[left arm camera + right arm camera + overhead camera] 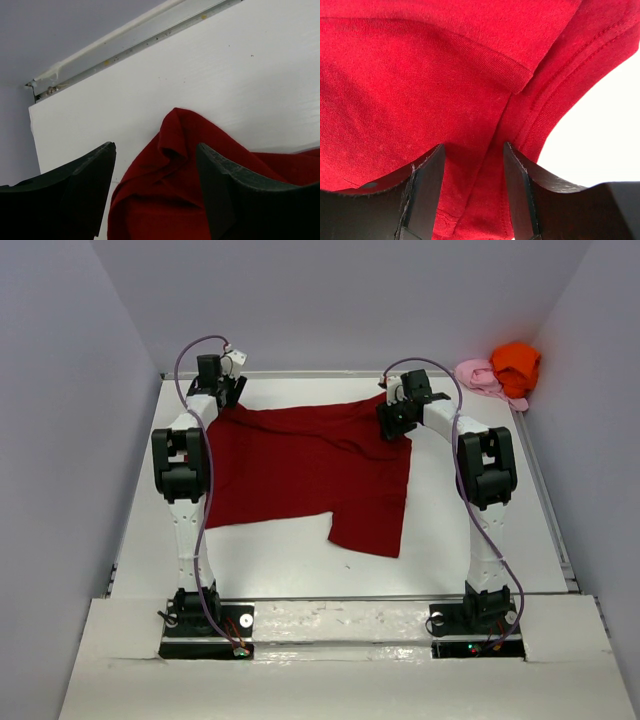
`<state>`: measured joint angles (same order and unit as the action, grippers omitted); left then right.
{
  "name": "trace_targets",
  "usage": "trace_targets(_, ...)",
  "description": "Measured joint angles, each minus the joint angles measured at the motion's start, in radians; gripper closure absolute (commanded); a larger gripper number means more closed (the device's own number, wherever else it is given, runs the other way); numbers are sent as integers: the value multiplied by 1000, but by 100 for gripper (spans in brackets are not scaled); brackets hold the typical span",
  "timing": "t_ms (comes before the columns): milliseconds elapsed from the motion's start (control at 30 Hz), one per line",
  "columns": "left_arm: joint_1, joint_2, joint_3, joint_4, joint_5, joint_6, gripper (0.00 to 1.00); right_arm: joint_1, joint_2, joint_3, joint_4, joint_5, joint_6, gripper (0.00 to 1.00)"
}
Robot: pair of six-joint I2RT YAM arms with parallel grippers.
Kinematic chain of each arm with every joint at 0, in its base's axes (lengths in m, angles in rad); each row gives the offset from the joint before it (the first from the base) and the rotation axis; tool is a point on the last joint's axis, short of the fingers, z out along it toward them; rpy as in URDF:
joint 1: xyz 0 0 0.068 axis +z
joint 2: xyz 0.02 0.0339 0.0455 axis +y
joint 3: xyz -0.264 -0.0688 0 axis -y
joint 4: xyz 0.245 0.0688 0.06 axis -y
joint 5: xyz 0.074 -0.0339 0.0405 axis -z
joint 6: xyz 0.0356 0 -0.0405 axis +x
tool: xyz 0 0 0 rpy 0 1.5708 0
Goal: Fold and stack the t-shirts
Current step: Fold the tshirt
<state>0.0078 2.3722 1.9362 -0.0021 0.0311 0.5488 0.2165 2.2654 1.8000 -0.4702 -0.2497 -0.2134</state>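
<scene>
Top external view: dark red t-shirt point(300, 465) lies spread, slightly rumpled, mid-table point(280, 560). Left gripper point(222, 390) sits at its far left corner and right gripper point(397, 418) at its far right edge by a sleeve, likely placed to take both far corners for a fold toward the near side. Left wrist view: jaws wide, bunched corner between them, not pinched. Right wrist view: jaws narrower but apart, hem seam in the gap, no clamp evident. Orange t-shirt point(515, 362) and pink t-shirt point(476, 372) are heaped in the far right corner, touching each other.
</scene>
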Motion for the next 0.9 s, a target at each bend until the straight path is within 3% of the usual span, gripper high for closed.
trace_targets(367,0,21,26,-90,-11,-15,25,0,0,6,-2,6,0,45)
trace_targets(700,0,55,104,-121,-14,-15,46,0,0,6,-2,6,0,44)
trace_targets(900,-6,68,140,-130,-17,-6,50,0,0,6,-2,6,0,44)
